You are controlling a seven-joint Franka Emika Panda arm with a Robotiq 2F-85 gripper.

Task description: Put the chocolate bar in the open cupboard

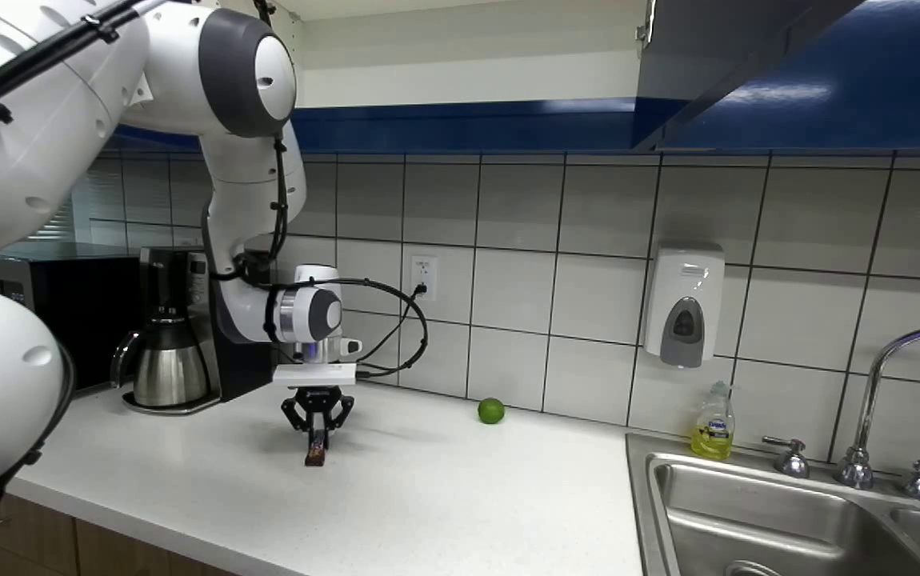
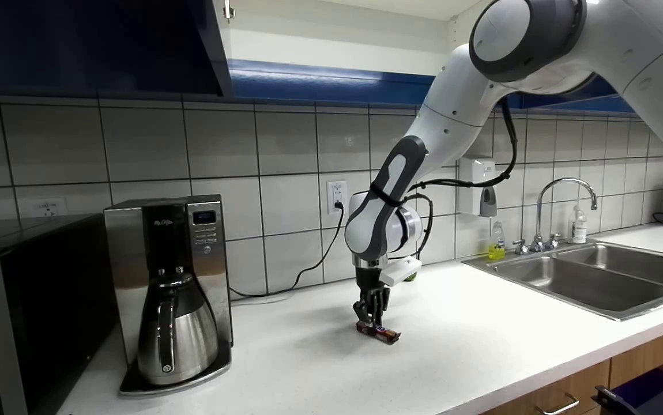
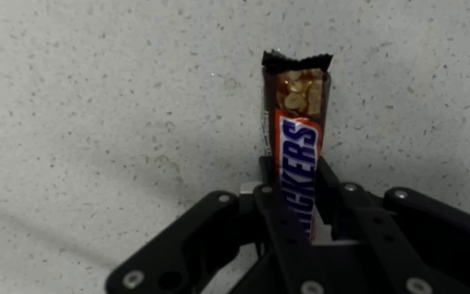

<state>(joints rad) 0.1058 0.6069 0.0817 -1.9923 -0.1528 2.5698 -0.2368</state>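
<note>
The chocolate bar [image 3: 298, 134] is a dark Snickers bar with a red-edged label. In the wrist view its far end sticks out past the fingertips and its near end is hidden under the gripper. My gripper [image 3: 294, 173] is shut on the bar, with one finger against each long side. In both exterior views the gripper [image 1: 318, 436] [image 2: 375, 320] points down with the bar [image 1: 314, 457] [image 2: 386, 335] at its tips. The bar is at or barely above the counter; I cannot tell which. The open cupboard [image 1: 468, 76] [image 2: 331, 34], white inside with a blue frame, is on the wall above.
A coffee maker [image 2: 204, 230] and a black microwave [image 2: 49, 288] stand at one end of the counter [image 1: 468, 496]. A green round object [image 1: 490, 411] lies near the tiled wall. A sink [image 1: 748, 512] is at the other end. Blue cupboard doors [image 1: 828, 80] [image 2: 78, 46] hang beside the opening.
</note>
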